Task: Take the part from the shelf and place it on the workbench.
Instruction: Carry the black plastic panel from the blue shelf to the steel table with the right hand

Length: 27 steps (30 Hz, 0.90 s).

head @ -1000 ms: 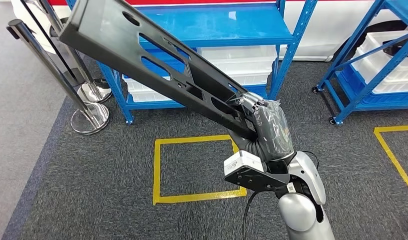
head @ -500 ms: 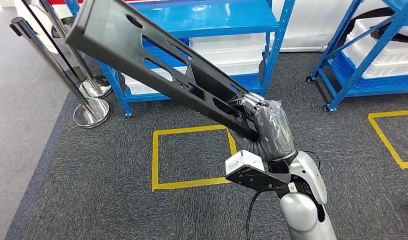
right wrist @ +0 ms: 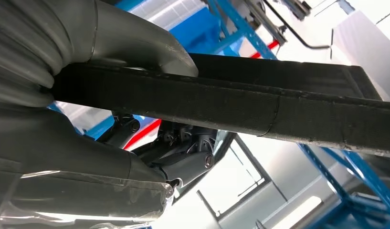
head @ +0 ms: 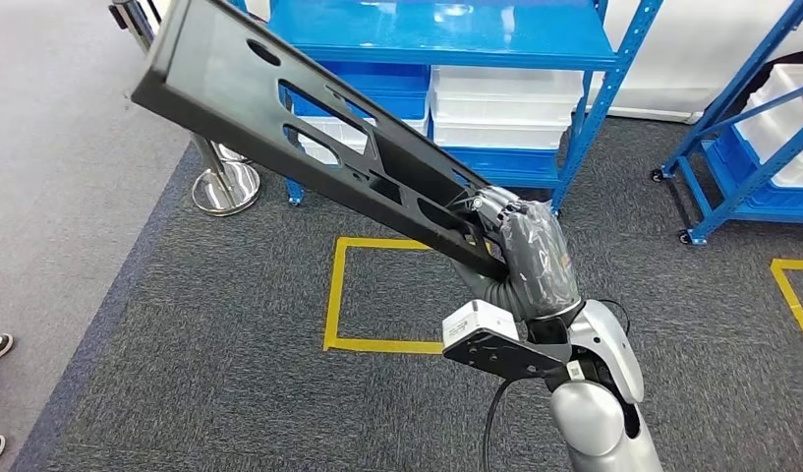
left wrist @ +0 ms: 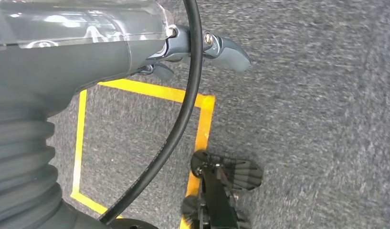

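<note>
Since the part (head: 309, 128) is already off the shelf (head: 446, 39) and up in the air, I'd call this the carry step. It's a long black panel with cutouts, running from the upper left of the head view down to the center, where the right hand (head: 510, 231) has its fingers clamped on the lower end. No workbench anywhere yet, so next move probably means turning to find it without swinging that long end into the blue racks. White bins (head: 505, 108) sit on the shelf's lower levels at top center; can't tell what's inside. Left hand (left wrist: 202, 45) hangs over the carpet, fingers look loosely apart, holding nothing.
</note>
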Available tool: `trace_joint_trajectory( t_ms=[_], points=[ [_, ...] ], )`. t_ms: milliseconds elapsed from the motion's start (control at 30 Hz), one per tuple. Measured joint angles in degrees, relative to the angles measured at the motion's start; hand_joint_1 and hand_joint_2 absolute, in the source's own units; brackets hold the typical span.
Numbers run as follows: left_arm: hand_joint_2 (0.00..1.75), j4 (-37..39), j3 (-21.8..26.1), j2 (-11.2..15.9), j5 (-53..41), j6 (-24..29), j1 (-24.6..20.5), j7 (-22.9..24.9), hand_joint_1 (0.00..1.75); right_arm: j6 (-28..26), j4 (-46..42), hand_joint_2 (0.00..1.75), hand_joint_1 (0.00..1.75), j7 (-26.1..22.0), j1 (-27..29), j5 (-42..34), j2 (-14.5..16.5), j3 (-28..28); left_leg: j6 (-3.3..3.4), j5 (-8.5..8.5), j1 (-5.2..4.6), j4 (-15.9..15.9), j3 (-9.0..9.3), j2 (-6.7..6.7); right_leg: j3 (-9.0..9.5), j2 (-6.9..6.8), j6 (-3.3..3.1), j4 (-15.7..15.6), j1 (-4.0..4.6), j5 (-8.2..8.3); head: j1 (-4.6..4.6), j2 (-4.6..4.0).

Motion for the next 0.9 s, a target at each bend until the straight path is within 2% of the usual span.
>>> trace_joint_trajectory(
  t_ms=[33, 67, 100, 133, 200, 267, 333, 400, 433, 500, 533, 567, 600, 633, 700, 733, 767, 833, 867, 900],
  points=[
    [1.75, 0.00, 0.01, -0.01, 0.00, -0.04, 0.04, 0.00, 0.00, 0.01, 0.02, 1.75, 1.75, 0.02, 0.13, 0.01, -0.09, -0.04, -0.10, 0.20, 0.01, 0.20, -0.47, -0.61, -0.99, 0.31, 0.17, 2.54, -0.16, -0.93, 0.01, 0.00],
    [1.75, 0.00, 0.00, -0.01, -0.01, -0.07, 0.11, 0.00, 0.00, 0.01, 0.04, 1.75, 1.75, 0.04, 0.24, 0.03, -0.16, -0.09, -0.20, 0.35, 0.03, 0.50, -0.93, -1.26, -1.08, 0.43, 0.32, 3.24, -0.31, -0.75, 0.00, 0.00],
    [1.75, 0.00, 0.00, -0.03, -0.01, -0.09, 0.18, 0.00, 0.00, 0.01, 0.05, 1.75, 1.75, 0.04, 0.29, 0.04, -0.22, -0.13, -0.32, 0.45, 0.07, 0.89, -1.36, -1.94, -0.10, 0.56, 0.42, 1.81, -0.47, 0.46, 0.00, 0.00],
    [1.75, 0.00, 0.00, -0.07, -0.02, -0.10, 0.21, -0.01, 0.00, 0.01, 0.05, 1.75, 1.75, 0.03, 0.30, 0.05, -0.24, -0.15, -0.47, 0.47, 0.13, 1.34, -1.73, -2.62, 1.78, 0.96, 0.48, -1.40, -0.65, 2.31, 0.00, 0.00],
    [1.75, 0.01, -0.01, -0.15, -0.03, -0.11, 0.14, -0.07, 0.00, 0.01, 0.04, 1.75, 1.75, 0.02, 0.30, 0.10, -0.26, -0.18, -0.94, 0.44, 0.17, 2.39, -2.61, -3.86, 5.38, 2.97, 0.42, -8.00, -0.97, 4.62, -0.01, 0.00],
    [1.75, 0.00, -0.01, -0.16, -0.04, -0.11, 0.10, -0.23, 0.00, 0.01, -0.01, 1.75, 1.75, 0.02, 0.40, 0.18, -0.30, -0.21, -1.69, 0.66, 0.21, 3.01, -3.49, -4.86, 6.24, 4.05, 0.15, -10.21, -0.89, 4.82, -0.01, 0.00],
    [1.75, -0.01, -0.01, -0.11, -0.14, -0.10, 0.32, -0.40, 0.00, 0.01, -0.04, 1.75, 1.75, 0.02, 0.47, 0.27, -0.34, -0.23, -2.47, 1.01, 0.40, 3.06, -4.06, -5.50, 5.94, 3.04, -0.48, -10.29, -0.75, 5.25, -0.01, 0.00],
    [1.75, 0.00, -0.01, -0.11, -0.28, -0.09, 0.57, -0.50, 0.00, 0.01, -0.07, 1.75, 1.75, 0.01, 0.49, 0.33, -0.34, -0.24, -3.01, -0.11, 0.43, 4.58, -4.92, -4.10, 5.86, 1.90, -1.30, -10.61, -0.88, 5.70, -0.01, 0.00],
    [1.75, 0.00, -0.01, -0.11, -0.33, -0.09, 0.56, -0.54, 0.00, 0.01, -0.09, 1.75, 1.75, 0.01, 0.53, 0.33, -0.34, -0.25, -3.21, -1.60, 0.45, 6.84, -5.89, -2.93, 5.80, 1.27, -1.62, -10.75, -0.92, 5.86, -0.01, 0.00],
    [1.75, 0.01, -0.02, -0.16, -0.38, -0.08, 0.45, -0.56, 0.00, 0.01, -0.10, 1.75, 1.75, -0.03, 0.80, 0.33, -0.35, -0.27, -3.64, -5.44, 0.53, 14.07, -8.82, -1.21, 5.60, -0.06, -1.92, -10.74, -0.68, 5.96, -0.01, 0.00],
    [1.75, 0.01, -0.02, -0.16, -0.40, -0.08, 0.43, -0.55, 0.00, 0.01, -0.10, 1.75, 1.75, -0.07, 1.01, 0.38, -0.36, -0.27, -3.78, -6.77, 0.57, 17.33, -10.06, -0.89, 5.51, -0.78, -1.96, -10.70, -0.55, 5.98, -0.01, 0.00],
    [1.75, 0.01, -0.03, -0.16, -0.42, -0.07, 0.48, -0.52, 0.00, 0.01, -0.10, 1.75, 1.75, -0.12, 1.24, 0.45, -0.38, -0.27, -3.83, -7.24, 0.57, 19.11, -10.56, -0.71, 5.44, -1.49, -1.96, -10.67, -0.45, 5.98, -0.01, 0.00],
    [1.75, 0.01, -0.03, -0.16, -0.44, -0.07, 0.57, -0.50, 0.00, -0.01, -0.10, 1.75, 1.75, -0.19, 1.44, 0.54, -0.42, -0.27, -3.77, -6.59, 0.56, 18.48, -9.85, -0.52, 5.41, -2.19, -1.96, -10.63, -0.35, 5.98, -0.01, 0.00],
    [1.75, 0.01, -0.03, -0.15, -0.46, -0.07, 0.64, -0.49, 0.00, -0.03, -0.11, 1.75, 1.75, -0.26, 1.59, 0.61, -0.44, -0.27, -3.56, -5.12, 0.51, 15.71, -8.09, -0.17, 5.43, -2.85, -1.96, -10.60, -0.25, 5.97, -0.01, 0.00],
    [1.75, 0.01, -0.05, -0.12, -0.49, -0.04, 0.59, -0.51, 0.00, -0.08, -0.27, 1.75, 1.75, -0.40, 1.76, 0.67, -0.49, -0.28, -2.77, -2.27, 0.06, 7.55, -3.40, 1.95, 5.53, -4.09, -1.85, -10.58, 0.04, 5.91, -0.01, 0.00],
    [1.75, 0.01, -0.06, -0.10, -0.49, -0.02, 0.50, -0.56, 0.00, -0.10, -0.38, 1.75, 1.75, -0.46, 1.82, 0.67, -0.52, -0.32, -2.32, -1.56, -0.26, 4.75, -1.93, 2.86, 5.54, -4.63, -1.70, -10.59, 0.17, 5.91, -0.01, 0.00],
    [1.75, 0.01, -0.07, -0.08, -0.50, 0.01, 0.45, -0.61, 0.00, -0.13, -0.48, 1.75, 1.75, -0.52, 1.94, 0.68, -0.55, -0.36, -1.93, -1.39, -0.55, 3.30, -1.28, 3.44, 5.55, -5.13, -1.50, -10.60, 0.27, 5.92, -0.01, 0.00],
    [1.75, 0.01, -0.07, 0.01, -0.49, 0.07, 0.57, -0.73, 0.00, -0.16, -0.59, 1.75, 1.75, -0.62, 2.25, 0.71, -0.61, -0.43, -1.31, -1.14, -0.70, 2.79, -1.40, 2.55, 5.72, -6.05, -0.95, -10.82, 0.31, 5.99, -0.01, 0.00],
    [1.75, 0.01, -0.07, 0.04, -0.49, 0.13, 0.68, -0.76, 0.00, -0.17, -0.65, 1.75, 1.75, -0.64, 2.41, 0.74, -0.64, -0.46, -1.06, -0.84, -0.54, 2.37, -1.30, 1.96, 5.82, -5.69, -0.59, -10.74, 0.25, 5.82, 0.00, 0.00],
    [1.75, 0.01, -0.07, 0.05, -0.48, 0.19, 0.73, -0.79, 0.00, -0.20, -0.77, 1.75, 1.75, -0.70, 2.53, 0.75, -0.67, -0.53, -0.75, -0.50, -0.35, 1.92, -1.19, 1.35, 5.62, -4.61, -0.26, -10.11, 0.17, 5.16, 0.00, 0.00]
  ],
)
